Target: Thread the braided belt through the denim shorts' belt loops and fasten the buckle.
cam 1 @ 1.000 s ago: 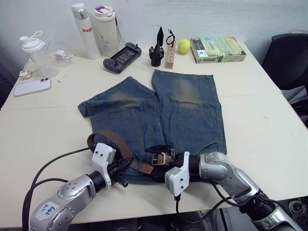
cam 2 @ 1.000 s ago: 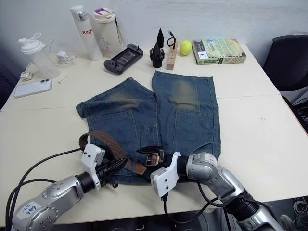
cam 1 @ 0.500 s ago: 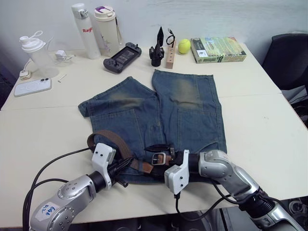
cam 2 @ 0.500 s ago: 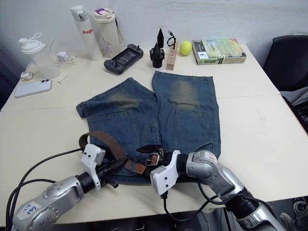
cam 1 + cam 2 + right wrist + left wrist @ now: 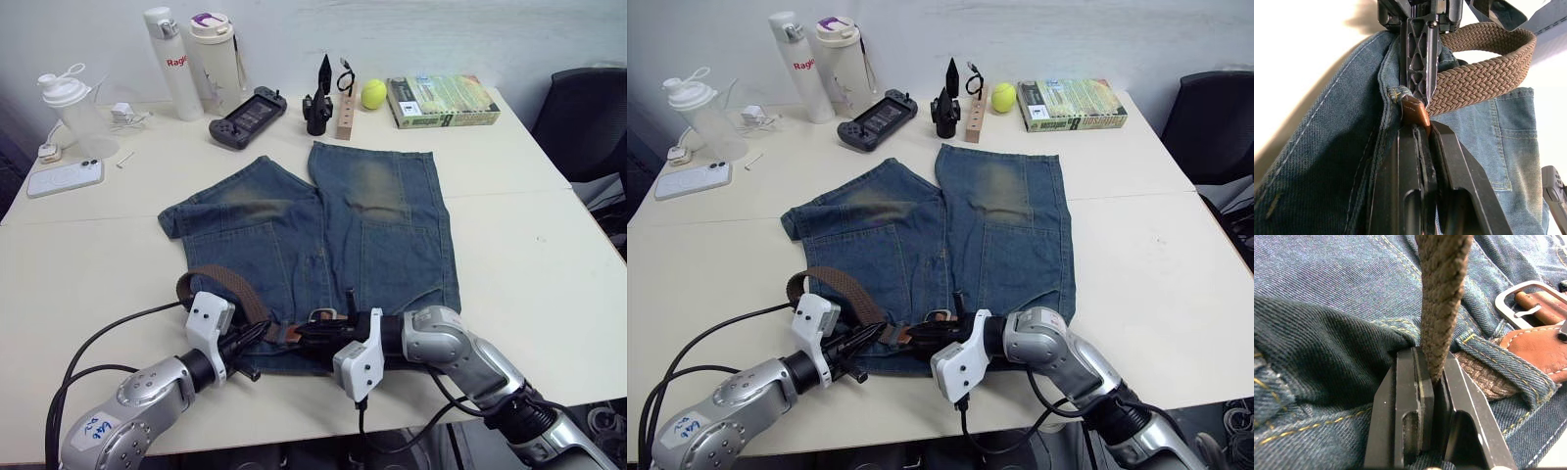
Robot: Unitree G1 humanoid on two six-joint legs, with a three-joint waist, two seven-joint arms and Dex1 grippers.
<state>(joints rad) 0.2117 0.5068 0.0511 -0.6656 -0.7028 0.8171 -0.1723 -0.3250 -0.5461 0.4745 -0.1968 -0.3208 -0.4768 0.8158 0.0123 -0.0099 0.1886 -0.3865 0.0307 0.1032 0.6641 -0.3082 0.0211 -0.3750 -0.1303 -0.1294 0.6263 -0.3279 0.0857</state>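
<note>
The denim shorts (image 5: 323, 225) lie flat on the white table, waistband toward me. The braided belt (image 5: 220, 284) loops up off the waistband's left part. In the left wrist view it runs under a belt loop (image 5: 1498, 357). My left gripper (image 5: 257, 333) is shut on the brown strap (image 5: 1442, 293) at the waistband. The buckle (image 5: 323, 315) lies on the waistband's middle, with tan leather beside it (image 5: 1537, 345). My right gripper (image 5: 306, 338) points left along the waistband, shut on the belt's tan leather end (image 5: 1415, 111), tip to tip with the left fingers (image 5: 1420, 54).
Along the far edge of the table stand two bottles (image 5: 174, 59), a game controller (image 5: 247, 116), a tennis ball (image 5: 374, 93) and a book (image 5: 443, 100). A phone (image 5: 66, 177) and shaker bottle (image 5: 73, 108) are far left. A black chair (image 5: 588, 117) stands at the right.
My right gripper's fingers have closed from wide open onto the belt's leather end beside the buckle. The left gripper and its hold on the strap are unchanged.
</note>
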